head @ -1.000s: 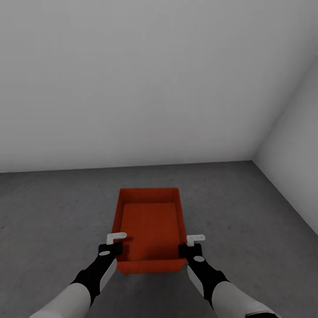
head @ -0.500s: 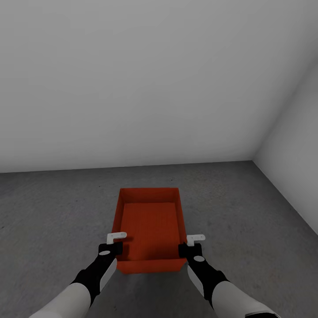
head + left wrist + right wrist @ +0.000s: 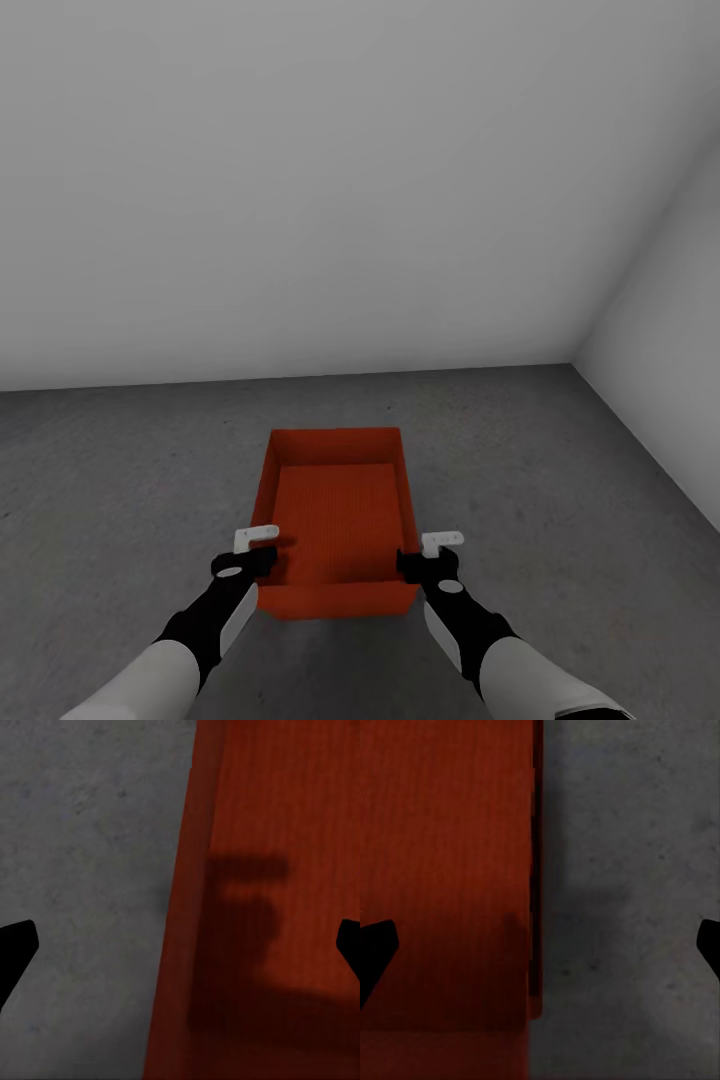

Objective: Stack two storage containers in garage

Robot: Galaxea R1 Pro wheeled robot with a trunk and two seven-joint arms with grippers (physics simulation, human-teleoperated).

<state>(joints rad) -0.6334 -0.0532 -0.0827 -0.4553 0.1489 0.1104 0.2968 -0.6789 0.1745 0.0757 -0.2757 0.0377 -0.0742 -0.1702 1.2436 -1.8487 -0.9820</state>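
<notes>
One orange-red storage container (image 3: pixel 340 510) rests lidless and empty on the dark grey garage floor (image 3: pixel 120 480), just ahead of me. My left gripper (image 3: pixel 255 552) is at its near left corner and my right gripper (image 3: pixel 425 555) is at its near right corner. In the left wrist view the left gripper (image 3: pixel 180 945) is open wide, its fingers standing either side of the container's side wall (image 3: pixel 187 945). The right wrist view shows the right gripper (image 3: pixel 540 945) likewise open astride the other side wall (image 3: pixel 534 870), with bare floor (image 3: pixel 630 870) beside it.
A plain grey wall (image 3: pixel 300 200) rises a short way beyond the container. A second wall (image 3: pixel 670 340) closes the right side and meets it in a corner. Rough concrete floor stretches to the left and right of the container.
The left gripper has shifted a little to the left and opened. The right gripper has opened in place. The container has settled a touch lower and to the left.
</notes>
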